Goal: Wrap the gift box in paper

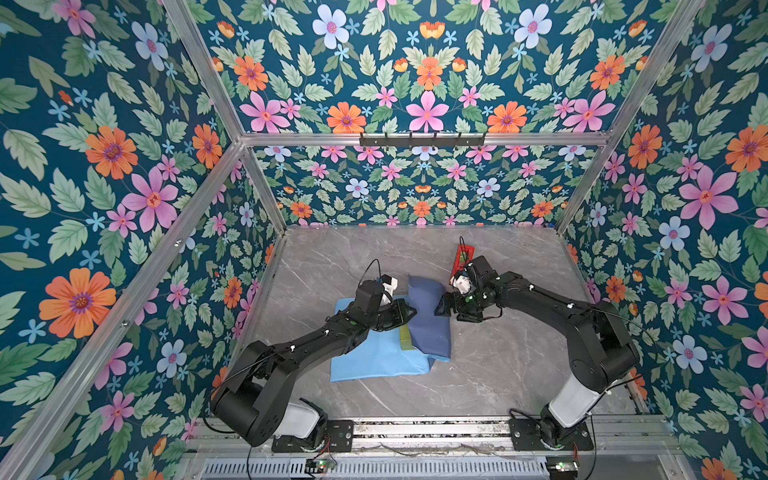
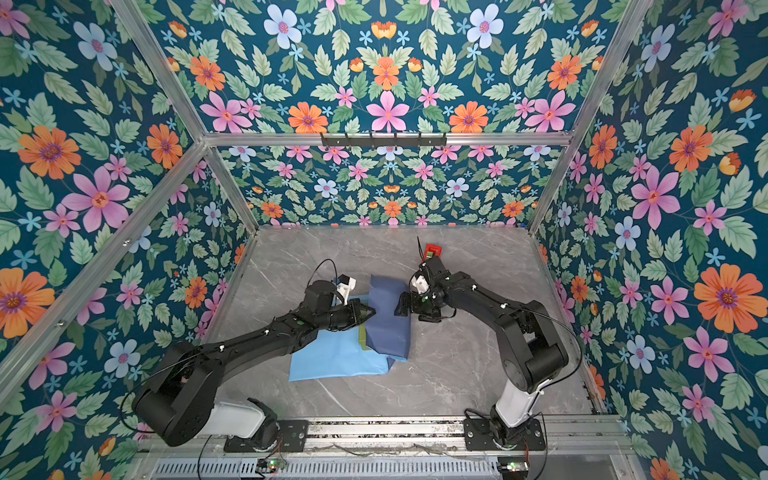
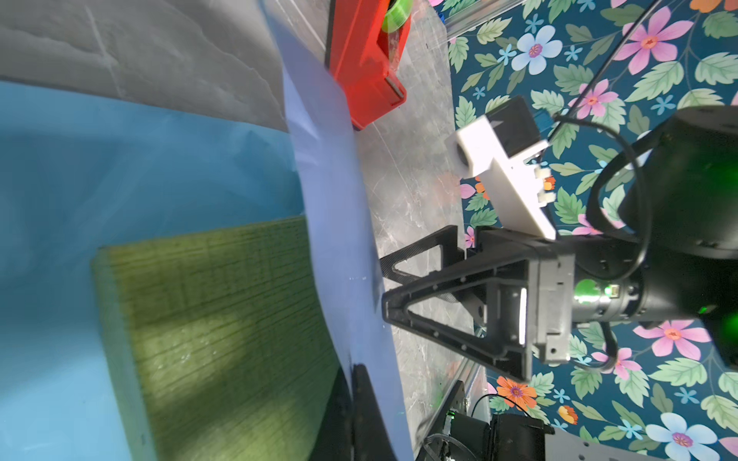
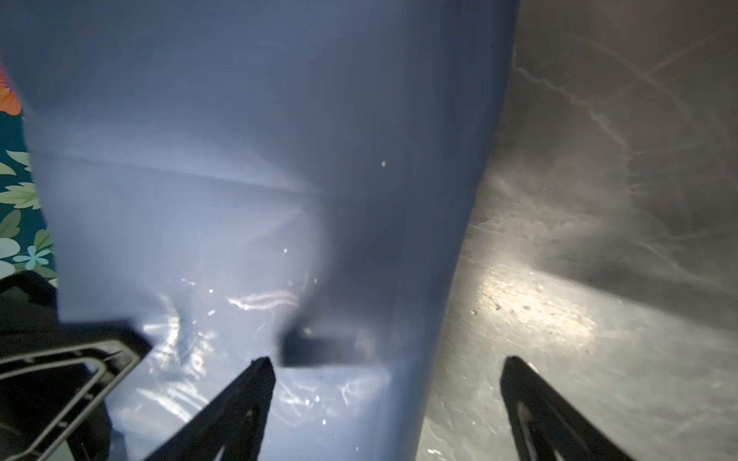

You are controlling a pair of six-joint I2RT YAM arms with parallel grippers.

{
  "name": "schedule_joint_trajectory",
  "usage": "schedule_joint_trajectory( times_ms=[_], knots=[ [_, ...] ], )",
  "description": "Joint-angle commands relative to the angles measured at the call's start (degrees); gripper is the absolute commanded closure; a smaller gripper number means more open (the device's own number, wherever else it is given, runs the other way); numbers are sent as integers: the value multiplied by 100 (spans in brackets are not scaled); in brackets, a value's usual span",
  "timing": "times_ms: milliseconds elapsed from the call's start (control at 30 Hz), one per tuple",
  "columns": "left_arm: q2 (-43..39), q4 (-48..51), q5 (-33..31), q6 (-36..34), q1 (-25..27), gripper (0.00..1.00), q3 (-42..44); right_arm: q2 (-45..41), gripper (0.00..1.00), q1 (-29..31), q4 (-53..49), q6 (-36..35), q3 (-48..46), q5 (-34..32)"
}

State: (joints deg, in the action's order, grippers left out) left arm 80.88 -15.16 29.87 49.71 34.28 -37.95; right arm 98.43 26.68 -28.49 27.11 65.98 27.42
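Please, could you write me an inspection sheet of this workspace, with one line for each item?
Surface: grey marble-look table; no spills seen.
Job's things: the paper lies light-blue side up, with its darker flap raised over the gift box. Only a green strip of the box shows in both top views.
Clutter: red tape dispenser at the back of the table.
End effectors: left end effector is shut on the flap's edge; right end effector is open beside the flap and holds nothing.
Cables: black loops at the wrist cameras.
Surroundings: floral walls, aluminium frame, black hook rail.
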Motion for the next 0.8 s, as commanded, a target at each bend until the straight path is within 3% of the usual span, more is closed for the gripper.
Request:
schedule_joint_trajectory(
  times_ms=[0,767],
  knots=[
    [-2,-176,-63,-55,1,100,47,91,10,-1,-130,-135,77,78],
    [-4,136,-367,-383,-25,100,201,150,11,6,-157,-154,214,285]
  ],
)
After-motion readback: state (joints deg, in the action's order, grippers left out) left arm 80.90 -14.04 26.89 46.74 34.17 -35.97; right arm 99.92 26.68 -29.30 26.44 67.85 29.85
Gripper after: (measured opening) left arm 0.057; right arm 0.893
